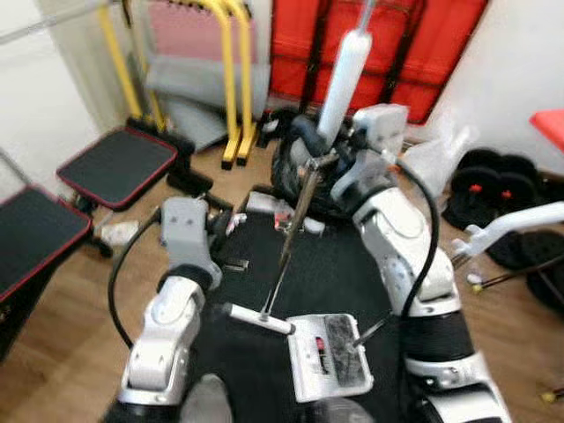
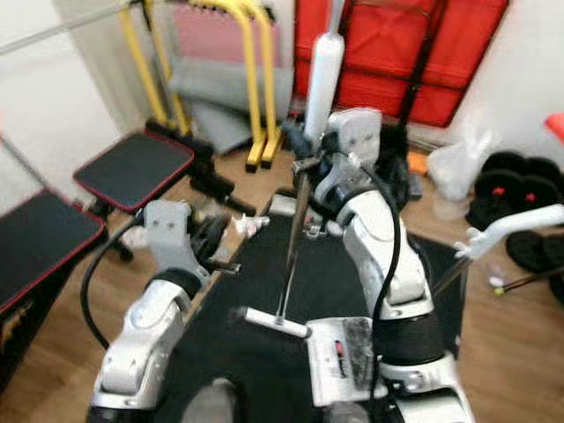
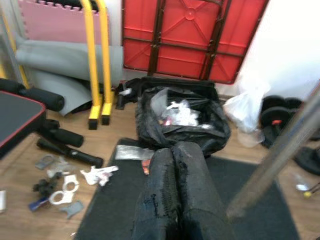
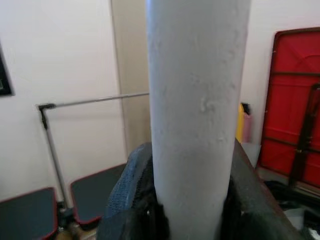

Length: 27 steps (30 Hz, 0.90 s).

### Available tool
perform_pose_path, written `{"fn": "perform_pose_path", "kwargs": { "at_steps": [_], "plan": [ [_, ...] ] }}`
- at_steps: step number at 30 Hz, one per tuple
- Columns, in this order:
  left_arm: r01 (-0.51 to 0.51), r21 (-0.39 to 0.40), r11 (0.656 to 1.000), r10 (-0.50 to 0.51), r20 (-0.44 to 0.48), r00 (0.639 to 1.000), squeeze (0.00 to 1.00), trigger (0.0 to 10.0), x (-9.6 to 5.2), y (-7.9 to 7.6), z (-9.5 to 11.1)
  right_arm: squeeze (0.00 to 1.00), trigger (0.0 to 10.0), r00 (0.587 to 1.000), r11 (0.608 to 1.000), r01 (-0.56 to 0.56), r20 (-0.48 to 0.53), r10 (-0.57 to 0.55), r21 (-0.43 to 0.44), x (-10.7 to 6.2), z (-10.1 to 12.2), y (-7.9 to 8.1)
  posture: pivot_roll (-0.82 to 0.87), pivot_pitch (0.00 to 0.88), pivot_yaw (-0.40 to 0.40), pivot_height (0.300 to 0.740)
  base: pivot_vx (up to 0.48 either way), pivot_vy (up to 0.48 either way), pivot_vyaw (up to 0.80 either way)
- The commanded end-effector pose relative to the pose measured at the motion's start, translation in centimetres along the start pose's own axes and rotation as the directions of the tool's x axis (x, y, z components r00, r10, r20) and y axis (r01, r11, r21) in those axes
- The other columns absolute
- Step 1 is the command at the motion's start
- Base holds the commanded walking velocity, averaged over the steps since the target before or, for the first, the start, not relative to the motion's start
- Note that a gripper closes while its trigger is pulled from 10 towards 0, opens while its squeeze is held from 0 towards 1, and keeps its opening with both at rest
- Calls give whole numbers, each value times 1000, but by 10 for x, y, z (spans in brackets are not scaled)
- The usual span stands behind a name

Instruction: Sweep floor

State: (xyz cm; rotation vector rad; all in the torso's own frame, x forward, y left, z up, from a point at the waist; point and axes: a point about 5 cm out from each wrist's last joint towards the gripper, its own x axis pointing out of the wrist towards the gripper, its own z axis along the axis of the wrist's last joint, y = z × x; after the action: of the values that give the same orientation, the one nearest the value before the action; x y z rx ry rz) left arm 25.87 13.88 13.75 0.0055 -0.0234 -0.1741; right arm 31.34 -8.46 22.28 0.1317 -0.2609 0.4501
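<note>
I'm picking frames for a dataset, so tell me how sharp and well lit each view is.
Left eye view: evenly lit, softly blurred, right claw around the white foam broom grip. Right eye view: equally soft. Left wrist view: bright, the left claw close and fuzzy, the open black bag clearer. Right wrist view: the grip looms out of focus, the wall behind pale.

My arms are silver with black cables, and my left gripper [image 3: 175,195] has black fingers. The broom handle [image 1: 342,84] I hold is pale grey-white above, with a thin metal-grey shaft below. At the bottom centre sits a white dustpan [image 1: 328,356] with grey dust. The mat [image 1: 335,273] is black on a brown wooden floor [image 1: 62,352]. Upper centre, a folded table [image 3: 190,37] is bright red; upper left, the rails [image 1: 231,79] are yellow.
</note>
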Motion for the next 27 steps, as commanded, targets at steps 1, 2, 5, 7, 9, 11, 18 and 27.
{"fn": "perform_pose_path", "kwargs": {
  "at_steps": [1,2,5,7,9,11,18,27],
  "plan": [
    [37,18,999,-37,-11,999,0,10000,-2,-4,0,0,10000,998,998,54,-21,-55,-39,3,3,-6,-81,137,-144,740,0,0,0],
    [48,31,998,-48,-12,999,0,10000,-4,-5,1,0,10000,995,993,90,-47,-93,-72,6,1,-9,-79,142,-142,740,0,0,0],
    [74,51,996,-73,-14,997,0,10000,-8,-7,3,0,10000,992,976,108,-49,-119,-187,9,4,-11,-78,159,-141,740,0,0,0],
    [78,56,995,-77,-15,997,0,10000,-10,-7,5,0,10000,989,972,120,-62,-135,-201,11,4,-13,-74,182,-139,740,0,0,0],
    [84,67,994,-83,-18,996,0,10000,-14,-7,7,0,10000,983,965,138,-87,-161,-224,15,5,-16,-71,202,-140,740,0,0,0],
    [84,67,994,-83,-18,996,0,10000,-14,-7,7,0,10000,983,965,138,-87,-161,-224,15,5,-16,-71,202,-140,740,0,0,0],
    [85,79,993,-84,-23,996,0,10000,-24,-7,14,0,10000,993,935,73,109,-37,-348,23,39,0,-74,244,-141,740,0,0,0],
    [181,93,979,-176,-62,983,0,10000,-54,-18,27,0,10000,933,1000,5,359,-9,12,47,80,10,-77,354,-138,740,0,0,0]
  ]
}}
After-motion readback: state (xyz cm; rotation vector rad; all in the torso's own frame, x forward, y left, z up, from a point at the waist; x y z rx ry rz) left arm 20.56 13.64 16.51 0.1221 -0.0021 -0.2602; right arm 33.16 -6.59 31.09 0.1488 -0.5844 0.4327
